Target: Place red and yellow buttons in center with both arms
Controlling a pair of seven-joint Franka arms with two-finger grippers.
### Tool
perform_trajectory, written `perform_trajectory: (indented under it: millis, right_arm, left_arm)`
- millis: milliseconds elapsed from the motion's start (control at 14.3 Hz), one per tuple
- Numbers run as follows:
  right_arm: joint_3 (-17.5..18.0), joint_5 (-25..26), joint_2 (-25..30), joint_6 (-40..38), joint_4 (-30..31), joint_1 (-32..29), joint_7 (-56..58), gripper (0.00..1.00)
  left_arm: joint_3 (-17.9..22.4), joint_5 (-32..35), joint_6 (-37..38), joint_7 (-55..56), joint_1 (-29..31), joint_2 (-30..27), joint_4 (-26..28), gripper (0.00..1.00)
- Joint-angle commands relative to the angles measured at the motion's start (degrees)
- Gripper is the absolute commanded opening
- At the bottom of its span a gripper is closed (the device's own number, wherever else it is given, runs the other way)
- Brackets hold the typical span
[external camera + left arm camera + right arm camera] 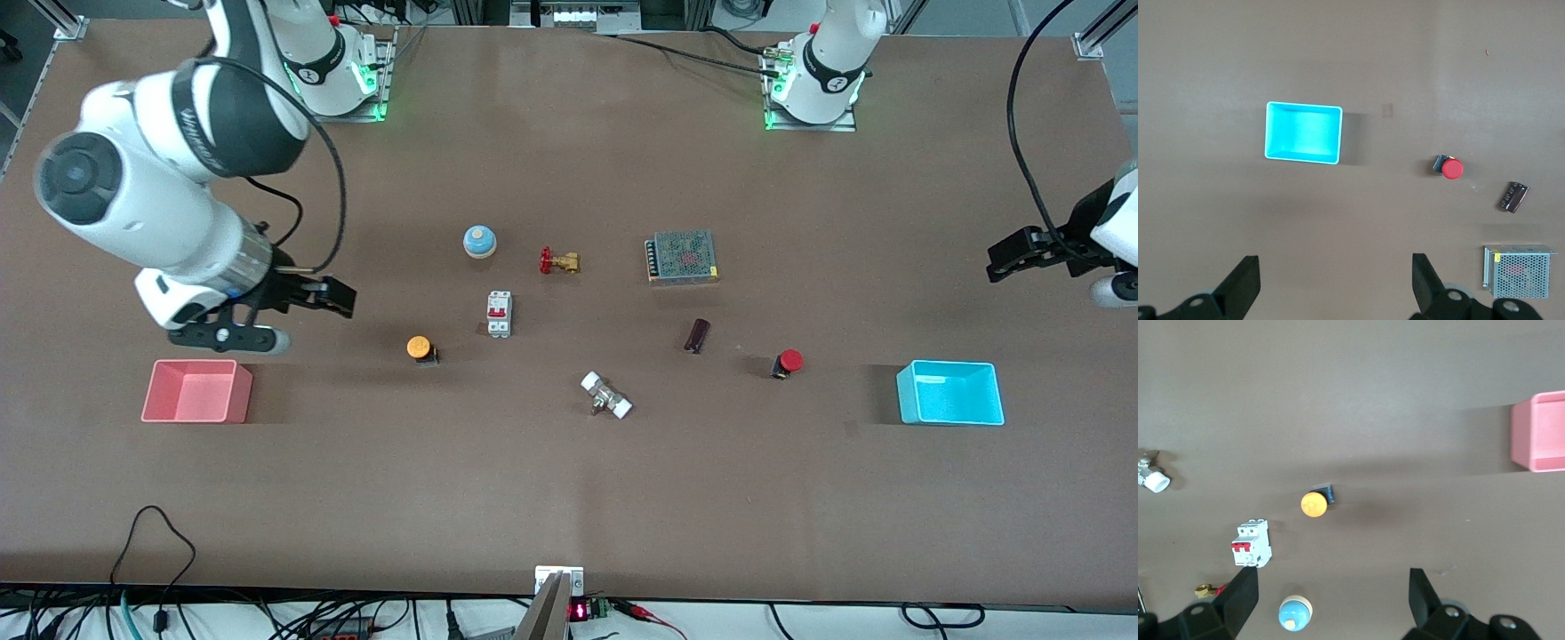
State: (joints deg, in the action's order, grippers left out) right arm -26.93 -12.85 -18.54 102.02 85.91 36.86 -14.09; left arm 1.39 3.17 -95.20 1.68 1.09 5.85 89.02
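Observation:
The yellow-orange button [420,348] stands on the brown tabletop [569,480] toward the right arm's end; it also shows in the right wrist view [1313,504]. The red button [788,362] stands toward the left arm's end, beside the cyan bin; it also shows in the left wrist view [1451,168]. My right gripper [342,298] hangs open and empty over bare table between the pink bin and the yellow button, and shows in its own view [1331,600]. My left gripper [1000,262] hangs open and empty over bare table at the left arm's end, and shows in its own view [1336,287].
A pink bin [196,391] and a cyan bin [949,393] sit at the two ends. Mid-table lie a blue dome bell [479,241], a brass valve [558,261], a white circuit breaker [499,314], a mesh power supply [682,257], a dark cylinder [697,335] and a white-capped fitting [606,396].

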Motion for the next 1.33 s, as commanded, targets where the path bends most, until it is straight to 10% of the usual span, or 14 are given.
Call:
perform_trajectory:
  millis: [0, 209, 628, 1256]
  right_arm:
    - [-2.59, 0.19, 0.34, -3.13, -3.37, -0.04, 1.43, 1.0]
    - [0.11, 1.34, 3.06, -6.47, -3.38, -8.17, 7.73, 1.0]
    - [22.14, 14.67, 8.68, -12.89, -2.5, -33.49, 16.82, 1.0]
    - [22.72, 13.73, 16.16, -12.72, 6.02, -34.4, 16.38, 1.0]
  left_arm:
    - [-1.65, -1.15, 0.81, -1.5, 1.28, -3.82, 2.9, 1.0]
    - [-2.18, -2.29, -1.11, -1.5, 1.29, -7.15, 7.03, 1.0]
    - [-2.54, -2.38, -1.12, -1.5, 1.55, -9.1, 7.39, 1.0]
    - [-2.62, -2.38, 0.98, -1.5, 1.46, -10.06, 6.6, 1.0]
